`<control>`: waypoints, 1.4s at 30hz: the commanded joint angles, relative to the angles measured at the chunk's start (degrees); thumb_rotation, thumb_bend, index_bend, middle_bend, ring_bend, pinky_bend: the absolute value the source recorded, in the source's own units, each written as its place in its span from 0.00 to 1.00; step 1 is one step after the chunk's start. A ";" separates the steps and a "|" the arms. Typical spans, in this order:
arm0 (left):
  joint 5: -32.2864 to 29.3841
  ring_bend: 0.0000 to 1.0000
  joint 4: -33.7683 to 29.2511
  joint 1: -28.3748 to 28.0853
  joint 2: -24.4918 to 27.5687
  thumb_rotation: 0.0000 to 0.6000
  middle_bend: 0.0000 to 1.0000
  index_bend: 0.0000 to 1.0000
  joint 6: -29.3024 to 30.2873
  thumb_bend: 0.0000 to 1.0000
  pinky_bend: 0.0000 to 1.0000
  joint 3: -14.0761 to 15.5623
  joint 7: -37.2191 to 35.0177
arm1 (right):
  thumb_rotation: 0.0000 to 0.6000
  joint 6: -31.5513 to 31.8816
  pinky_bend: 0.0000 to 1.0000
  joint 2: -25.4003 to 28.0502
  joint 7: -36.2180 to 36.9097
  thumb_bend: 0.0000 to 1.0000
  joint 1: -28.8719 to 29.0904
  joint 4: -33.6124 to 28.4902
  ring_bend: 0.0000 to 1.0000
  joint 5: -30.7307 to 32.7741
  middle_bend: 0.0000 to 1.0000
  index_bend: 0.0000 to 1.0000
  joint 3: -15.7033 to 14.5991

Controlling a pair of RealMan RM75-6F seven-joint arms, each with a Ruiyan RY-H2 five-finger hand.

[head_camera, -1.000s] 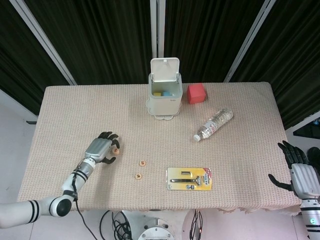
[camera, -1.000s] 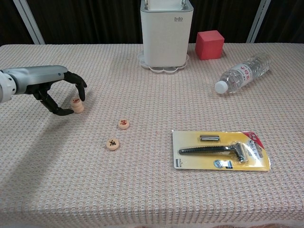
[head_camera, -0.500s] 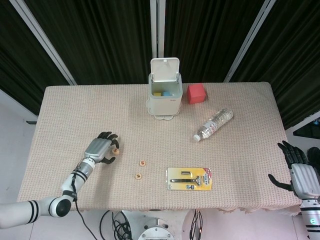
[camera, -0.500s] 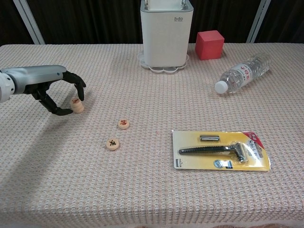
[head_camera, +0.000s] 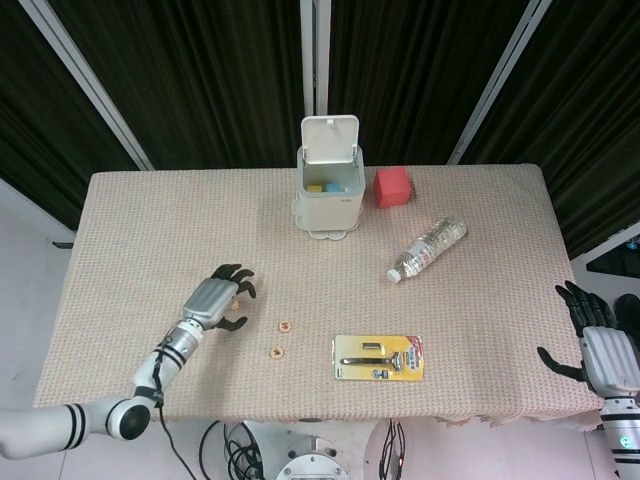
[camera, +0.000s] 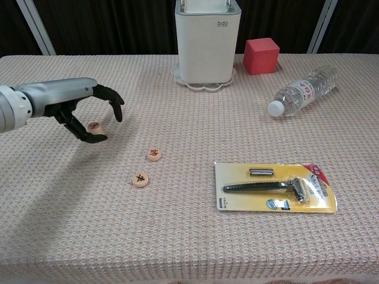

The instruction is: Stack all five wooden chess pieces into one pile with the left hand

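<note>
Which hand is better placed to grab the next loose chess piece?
Left. The left hand hovers open beside the stack, near the two loose pieces. The right hand sits off the table's far right edge.

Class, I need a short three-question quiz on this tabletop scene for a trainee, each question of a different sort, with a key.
1. True or false: the water bottle stands upright.
2. What does the left hand hover over? A) razor pack B) stack of chess pieces C) red block
3. How many single chess pieces lie apart from the stack?

Key: 1 false, it lies on its side. 2 B. 3 two.
</note>
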 commanded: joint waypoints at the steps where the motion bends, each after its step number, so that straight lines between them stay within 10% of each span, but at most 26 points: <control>1: 1.09 0.00 0.31 -0.75 -1.73 1.00 0.11 0.35 -0.60 0.29 0.00 -0.06 0.05 | 1.00 0.02 0.00 -0.01 0.18 0.20 -0.02 0.02 0.00 0.06 0.00 0.00 0.03; 42: 3.29 0.00 7.32 -2.70 -11.34 1.00 0.12 0.41 -2.82 0.27 0.00 -0.20 -0.86 | 1.00 -1.75 0.00 1.09 6.62 0.20 0.12 0.87 0.00 -0.03 0.00 0.00 -0.52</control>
